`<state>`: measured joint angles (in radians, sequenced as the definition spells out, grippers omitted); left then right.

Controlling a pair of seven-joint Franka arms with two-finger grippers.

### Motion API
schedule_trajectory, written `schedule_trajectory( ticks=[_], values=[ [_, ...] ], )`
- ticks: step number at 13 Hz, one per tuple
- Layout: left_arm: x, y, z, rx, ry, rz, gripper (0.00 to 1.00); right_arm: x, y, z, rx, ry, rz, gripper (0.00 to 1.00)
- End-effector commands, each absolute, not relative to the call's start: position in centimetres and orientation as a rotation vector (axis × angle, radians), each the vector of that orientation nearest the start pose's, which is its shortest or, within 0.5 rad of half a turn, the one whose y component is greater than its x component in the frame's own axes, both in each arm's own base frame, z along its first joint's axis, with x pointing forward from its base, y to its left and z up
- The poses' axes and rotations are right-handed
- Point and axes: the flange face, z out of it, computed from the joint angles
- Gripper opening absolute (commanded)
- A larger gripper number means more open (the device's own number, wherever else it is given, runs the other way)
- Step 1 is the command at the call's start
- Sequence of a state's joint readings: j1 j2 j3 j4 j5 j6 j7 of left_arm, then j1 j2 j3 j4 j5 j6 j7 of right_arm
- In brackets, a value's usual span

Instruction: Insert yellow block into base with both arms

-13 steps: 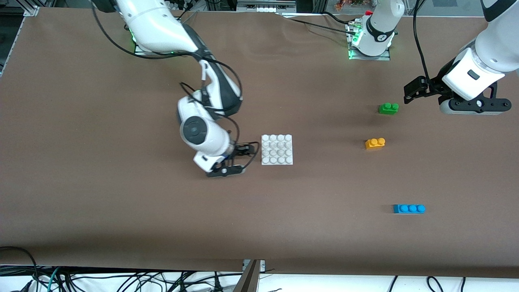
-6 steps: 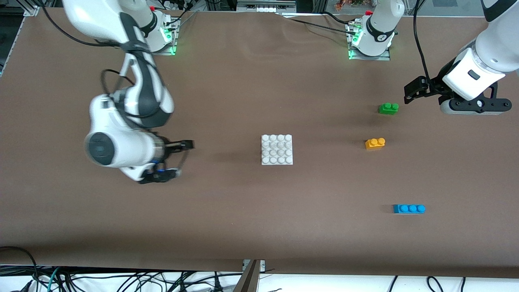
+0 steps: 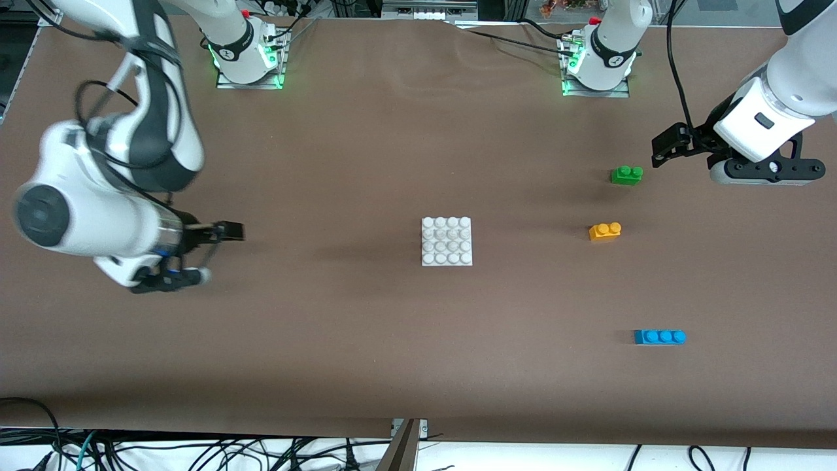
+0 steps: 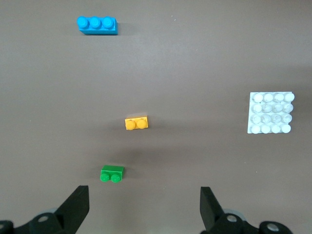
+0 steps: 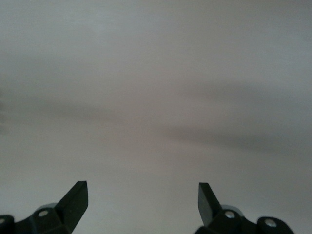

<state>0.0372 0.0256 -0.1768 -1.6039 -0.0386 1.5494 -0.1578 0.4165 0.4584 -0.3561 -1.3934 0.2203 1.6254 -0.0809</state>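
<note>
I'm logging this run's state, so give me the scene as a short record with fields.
base: flat square white studded plastic plate, mid-table, nothing on it
yellow block: small orange-yellow two-stud plastic brick, toward the left arm's end, untouched
other bricks: green two-stud brick; blue three-stud brick
left tool: open, empty, beside the green brick
right tool: open, empty, over bare table toward the right arm's end

Both arms (image 3: pixel 137 85) are glossy white w/ dark grey joint bands, black cables looping along the links. Round dark cap on the big wrist joint at mid-left of frame. Bases up top glow green, red bit on each. Black finger hardware w/ small silver screws.
</note>
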Motion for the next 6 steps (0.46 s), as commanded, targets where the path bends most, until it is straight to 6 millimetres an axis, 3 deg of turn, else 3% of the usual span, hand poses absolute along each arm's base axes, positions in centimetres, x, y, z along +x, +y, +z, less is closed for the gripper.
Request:
schedule_trajectory(
  ticks=[1, 3, 5, 6],
  values=[
    [55.4, -7.8, 59.6, -3.161, -0.051, 0.127, 1.0, 62.2, 6.0, 48.2, -3.062, -0.183, 0.247, 1.0],
    [55.4, -7.7, 59.6, -3.161, -0.054, 0.127, 1.0, 60.4, 5.8, 50.5, -3.147, -0.265, 0.143, 1.0],
    [55.4, -7.7, 59.6, -3.161, -0.054, 0.125, 1.0, 59.4, 4.5, 52.5, -3.18, -0.266, 0.095, 1.0],
    [55.4, -7.7, 59.6, -3.161, -0.054, 0.125, 1.0, 58.2, 3.0, 54.9, -3.183, -0.236, 0.043, 1.0]
  ],
)
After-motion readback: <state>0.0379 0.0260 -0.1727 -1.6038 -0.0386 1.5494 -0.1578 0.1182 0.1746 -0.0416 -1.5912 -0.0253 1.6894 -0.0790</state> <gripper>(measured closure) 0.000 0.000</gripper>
